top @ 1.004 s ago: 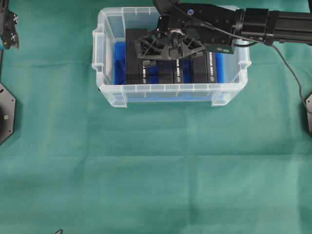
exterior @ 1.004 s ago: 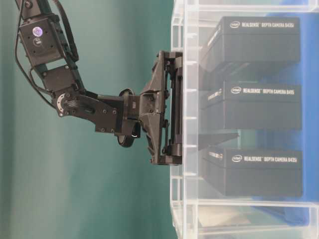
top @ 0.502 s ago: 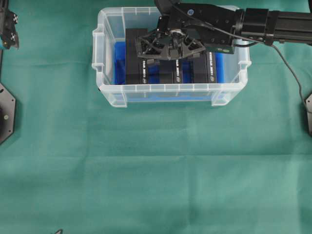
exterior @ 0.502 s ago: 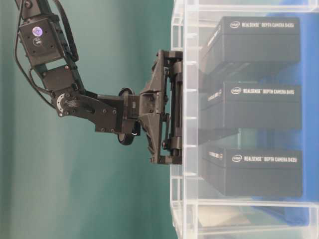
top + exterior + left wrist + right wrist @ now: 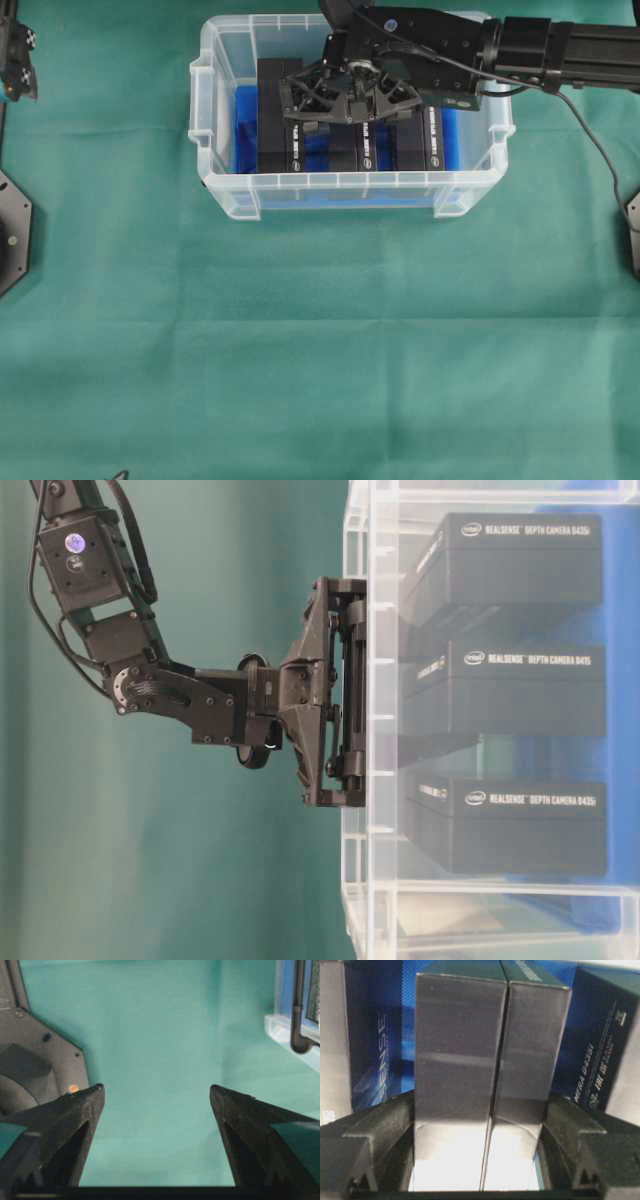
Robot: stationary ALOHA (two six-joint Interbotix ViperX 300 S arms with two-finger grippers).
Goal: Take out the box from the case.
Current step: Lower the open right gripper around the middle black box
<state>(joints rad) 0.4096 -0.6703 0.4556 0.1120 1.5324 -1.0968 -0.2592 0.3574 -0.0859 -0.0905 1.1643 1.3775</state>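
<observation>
The case (image 5: 350, 182) is a clear plastic bin with a blue bottom, standing at the back of the green cloth. Three black boxes stand in it. My right gripper (image 5: 352, 118) reaches down into the case from above, and its jaws press both sides of the middle box (image 5: 365, 148). The right wrist view has that box (image 5: 485, 1035) filling the gap of the gripper (image 5: 480, 1105), with a finger (image 5: 385, 1130) tight against each side. Seen from table level, the middle box (image 5: 520, 695) still rests low inside the case (image 5: 375, 920). Over bare cloth, my left gripper (image 5: 157, 1095) is open and holds nothing.
Inside the case, a second black box (image 5: 275, 130) stands to the left of the held one and a third (image 5: 425, 140) to its right, both close by. A black arm base (image 5: 30, 1060) lies near the left gripper. Green cloth (image 5: 320, 350) stretches in front of the case.
The right gripper's jaws have closed in from wide open onto the sides of the middle box. The left gripper has not moved.
</observation>
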